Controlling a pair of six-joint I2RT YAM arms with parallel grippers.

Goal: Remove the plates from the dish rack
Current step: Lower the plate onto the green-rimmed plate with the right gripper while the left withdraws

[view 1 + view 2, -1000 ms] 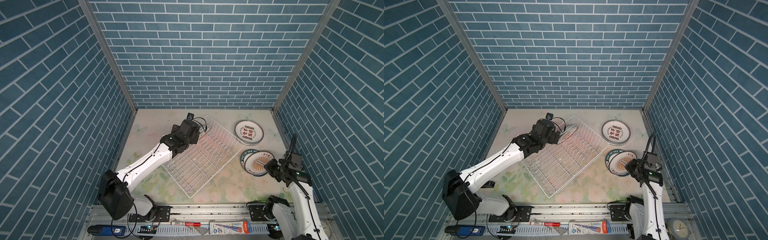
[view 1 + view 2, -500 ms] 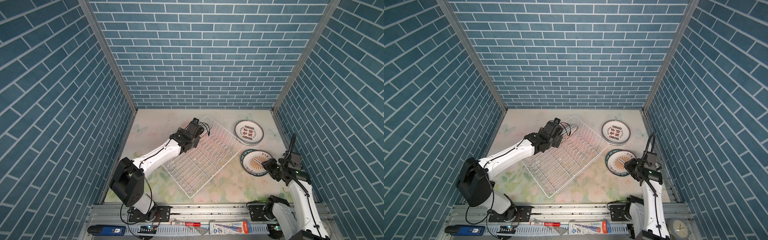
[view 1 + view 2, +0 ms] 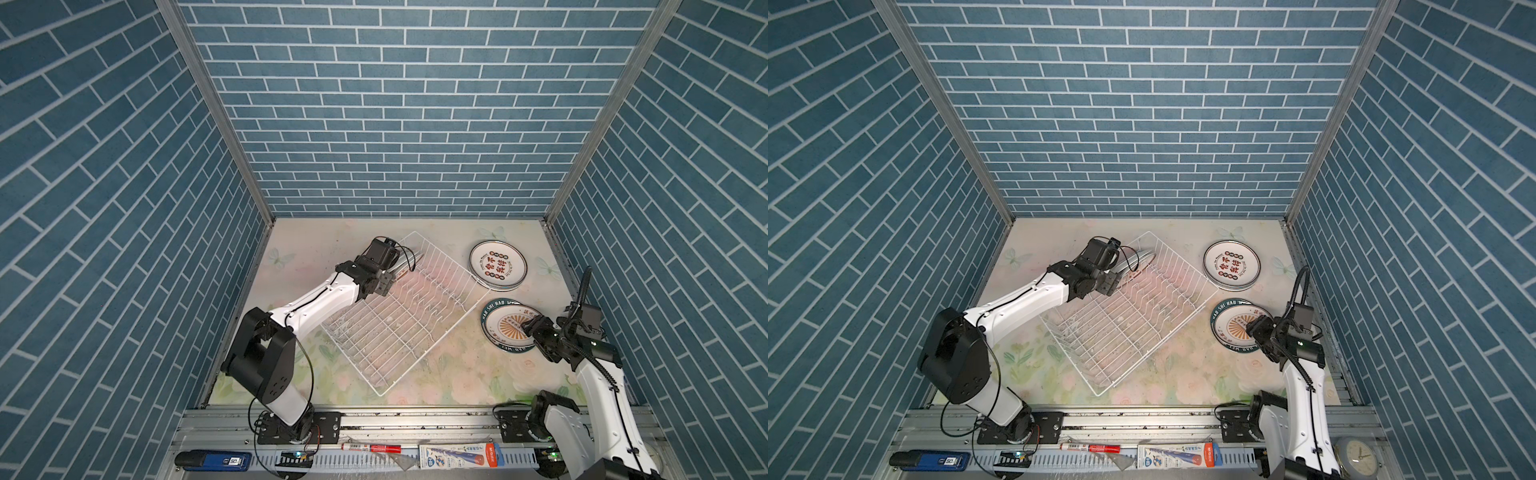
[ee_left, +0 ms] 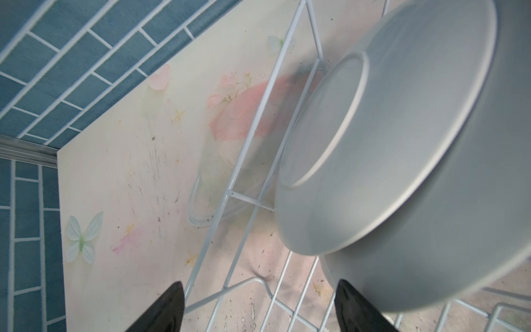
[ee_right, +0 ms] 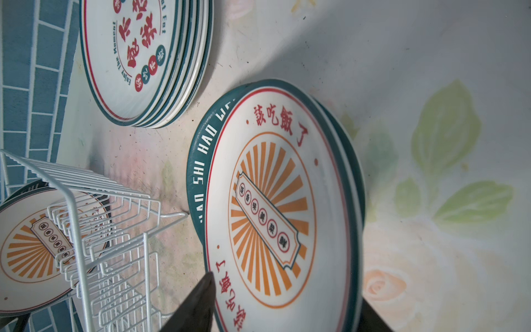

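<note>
Left hand (image 4: 258,283) spread astride dish rack (image 3: 386,332), plates (image 4: 388,143) beside.

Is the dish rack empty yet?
No: the left wrist view shows two white-backed plates standing on edge in the dish rack.

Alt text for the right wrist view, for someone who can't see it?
A sunburst plate rests on another plate on the floral table, its near edge between the right gripper's spread fingers. Beyond are a second plate stack and the wire rack, a plate showing inside it.
</note>
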